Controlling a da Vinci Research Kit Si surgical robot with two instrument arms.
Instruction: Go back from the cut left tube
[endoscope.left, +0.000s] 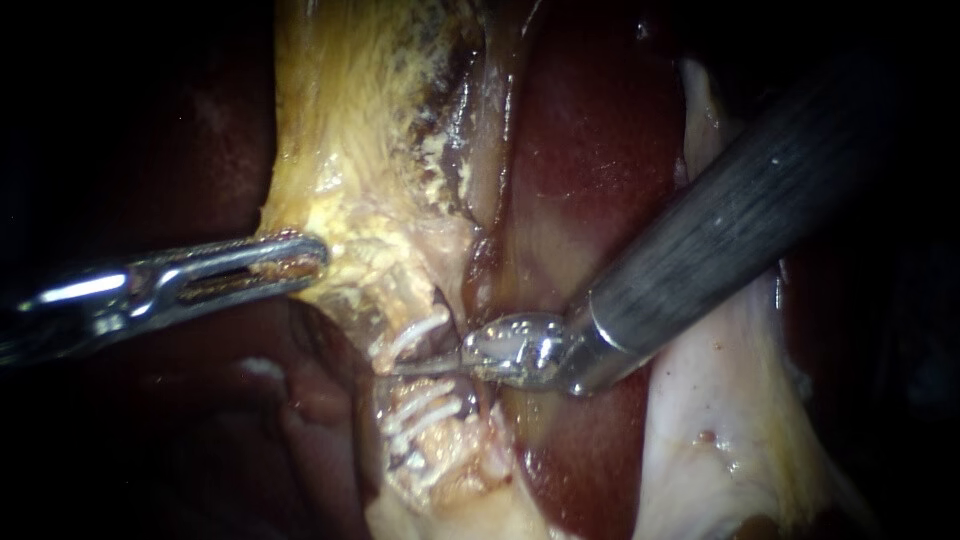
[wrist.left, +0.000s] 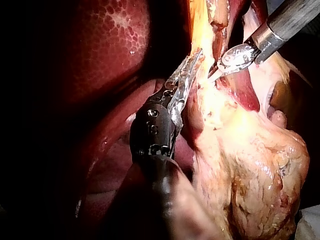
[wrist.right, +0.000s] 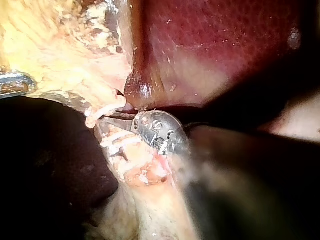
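While the endoscope looks closely at the tissue, the left instrument (endoscope.left: 300, 262) reaches in from the left with its pincer clamped on the edge of the yellow tissue (endoscope.left: 340, 130). The right instrument (endoscope.left: 420, 366) comes down from the upper right over the dark red liver (endoscope.left: 590, 150). Its pincer is a pair of thin blades that lie together as one narrow sliver. They point across the tube (endoscope.left: 445, 455), in the gap between the upper white clips (endoscope.left: 410, 335) and the lower ones. Whether the tube is fully parted under the blades cannot be seen.

From the left wrist, the left instrument (wrist.left: 192, 62) pinches the yellow strip ahead of it. The right instrument (wrist.left: 216, 75) is just beside it, and its pointed tip is closed and aimed toward the same strip. A large yellow lump of tissue (wrist.left: 250, 165) lies beside the shaft.

From the right wrist, the blades of the right instrument (wrist.right: 115, 116) lie between the white clips (wrist.right: 107, 109), with the tube (wrist.right: 140, 172) running under them. The liver (wrist.right: 215, 45) lies beyond. The left instrument (wrist.right: 12, 82) shows only as a metal edge on the yellow tissue, well apart.
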